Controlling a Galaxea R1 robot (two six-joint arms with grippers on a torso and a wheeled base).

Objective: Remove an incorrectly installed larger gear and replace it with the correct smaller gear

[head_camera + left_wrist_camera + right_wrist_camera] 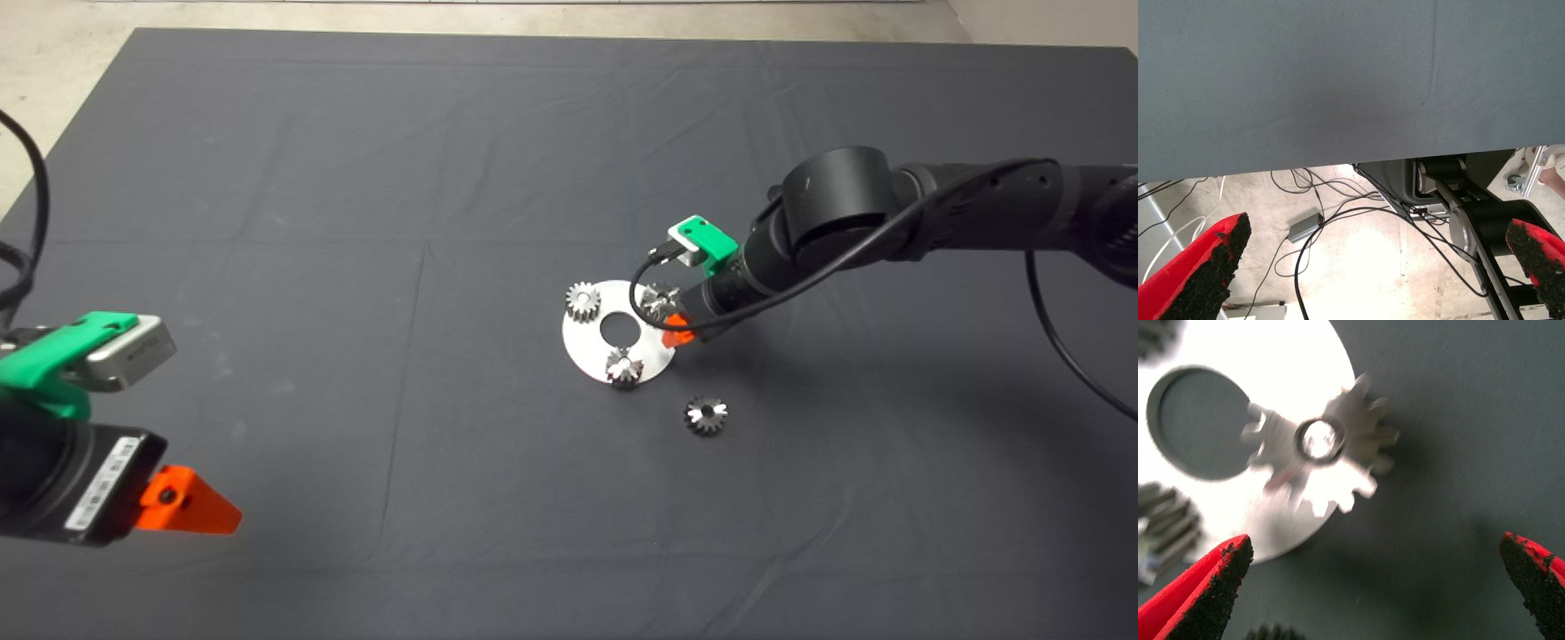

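Observation:
A silver round plate (591,351) with a centre hole carries three gears. My right gripper (674,322) hovers open over the dark smaller gear (658,300) on the plate's right rim. In the right wrist view this gear (1358,433) sits on a shiny peg, overhanging the plate (1291,360), with my fingers (1218,583) wide apart on either side of it and not touching it. The larger gear (706,414), dark with a black centre hole, lies loose on the mat just below and right of the plate. It looks the widest gear. Its teeth show in the right wrist view (1275,632).
Two paler gears sit on the plate, one at the upper left (583,300) and one at the bottom (624,366). My left gripper (191,508) is parked open at the lower left edge. Its wrist view shows the mat's edge (1338,100) and cables on the floor (1305,230).

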